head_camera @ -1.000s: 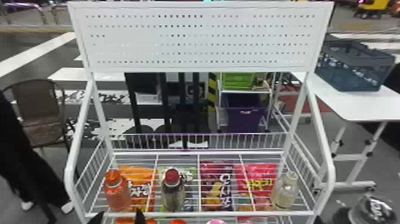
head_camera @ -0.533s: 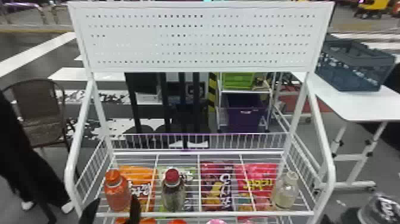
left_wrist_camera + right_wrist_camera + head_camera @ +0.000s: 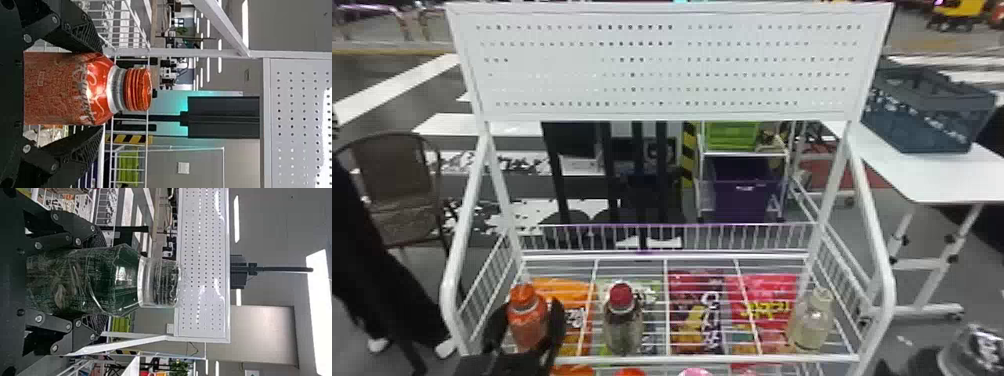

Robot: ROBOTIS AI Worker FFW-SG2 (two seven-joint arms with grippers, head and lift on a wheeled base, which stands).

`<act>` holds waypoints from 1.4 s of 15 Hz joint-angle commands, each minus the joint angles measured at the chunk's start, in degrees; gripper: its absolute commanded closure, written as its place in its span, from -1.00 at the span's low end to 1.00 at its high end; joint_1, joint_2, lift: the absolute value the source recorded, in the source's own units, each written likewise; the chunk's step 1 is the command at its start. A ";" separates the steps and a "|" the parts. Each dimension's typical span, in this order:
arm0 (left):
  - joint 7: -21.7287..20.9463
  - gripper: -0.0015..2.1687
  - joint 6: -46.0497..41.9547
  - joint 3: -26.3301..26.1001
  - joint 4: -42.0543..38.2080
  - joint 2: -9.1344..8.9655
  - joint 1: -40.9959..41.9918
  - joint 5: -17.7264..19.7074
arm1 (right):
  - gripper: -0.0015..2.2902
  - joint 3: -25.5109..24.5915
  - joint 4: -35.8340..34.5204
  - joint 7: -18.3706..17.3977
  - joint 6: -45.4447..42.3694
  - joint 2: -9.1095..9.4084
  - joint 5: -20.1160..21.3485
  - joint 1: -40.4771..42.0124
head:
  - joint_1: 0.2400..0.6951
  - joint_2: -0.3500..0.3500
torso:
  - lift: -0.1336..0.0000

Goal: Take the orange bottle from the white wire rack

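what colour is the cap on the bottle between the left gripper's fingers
The cap is orange, seen best in the left wrist view.

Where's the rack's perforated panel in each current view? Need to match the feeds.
Head view: perforated panel spans the top, above the orange bottle.
Left wrist view: panel beyond the orange bottle's capped end.
Right wrist view: panel partly behind the clear bottle.
Shared landmark: lime-green crate.
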 commanded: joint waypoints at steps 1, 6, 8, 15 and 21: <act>0.41 0.71 1.34 0.12 -0.83 0.36 0.26 1.00 | -0.25 0.02 -0.19 -0.04 0.12 0.05 0.07 -0.13 | 0.14 0.00 | 1.00; 2.96 0.71 6.96 0.91 -11.20 1.59 4.39 0.82 | -0.25 0.02 -0.27 0.05 2.76 0.05 0.16 -1.54 | 0.14 0.00 | 1.00; 5.42 0.71 16.28 1.44 -23.33 3.08 8.26 0.65 | -0.25 0.02 -0.27 0.05 3.81 0.05 0.16 -1.89 | 0.14 0.00 | 1.00; 5.24 0.71 38.60 14.27 -61.12 4.66 27.77 1.00 | -0.25 0.38 0.43 0.05 3.81 0.05 0.07 -2.51 | 0.14 0.00 | 1.00; 1.46 0.71 39.83 22.36 -71.76 3.78 39.90 1.35 | -0.25 0.99 0.43 0.05 3.46 0.05 0.07 -2.68 | 0.14 0.00 | 1.00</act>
